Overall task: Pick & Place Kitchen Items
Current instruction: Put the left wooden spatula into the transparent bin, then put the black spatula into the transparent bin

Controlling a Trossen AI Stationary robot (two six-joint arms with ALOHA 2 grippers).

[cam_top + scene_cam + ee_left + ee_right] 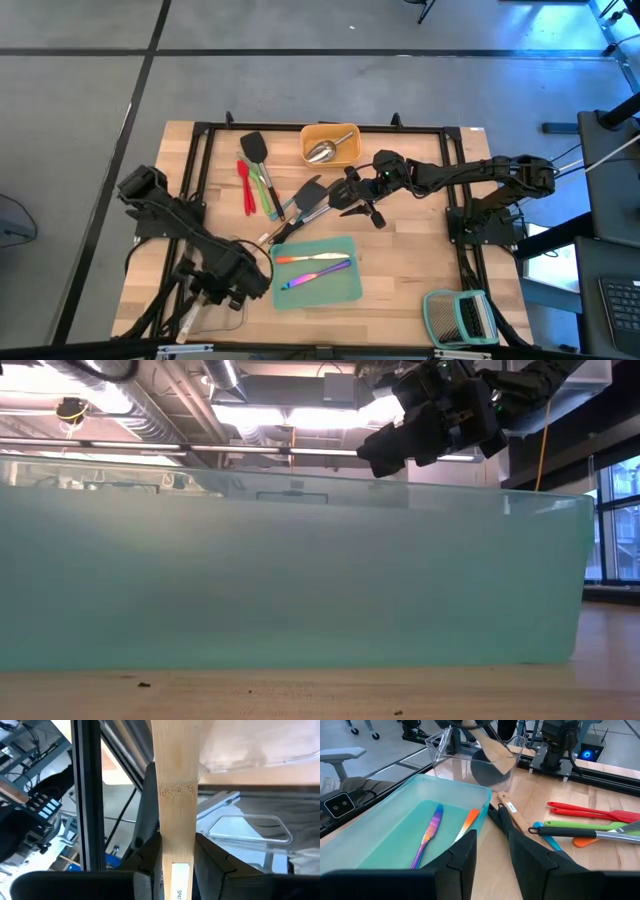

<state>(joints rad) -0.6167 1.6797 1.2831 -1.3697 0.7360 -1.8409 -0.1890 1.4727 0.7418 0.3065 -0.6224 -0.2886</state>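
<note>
My left gripper is at the table's near left, shut on a wooden spatula over a clear tray. My right gripper is open and empty, raised above the table's middle, by the teal tray's far edge. Below its fingers lie a black handle and a labelled wooden handle. Iridescent cutlery and an orange-handled piece lie in the teal tray. Red, green and black tools lie on the table's far left. My left gripper pinches the wooden spatula's flat handle between its two fingers, one on each narrow edge. The spatula runs straight out beyond the fingertips, along the fingers. Its broad blade hangs tilted inside the clear tray; whether it touches the tray I cannot tell.
A yellow tray with a steel scoop stands at the far middle. A black slotted turner lies beside my right gripper. A green-framed slatted rack sits at the near right corner. Black frame rails border the table.
</note>
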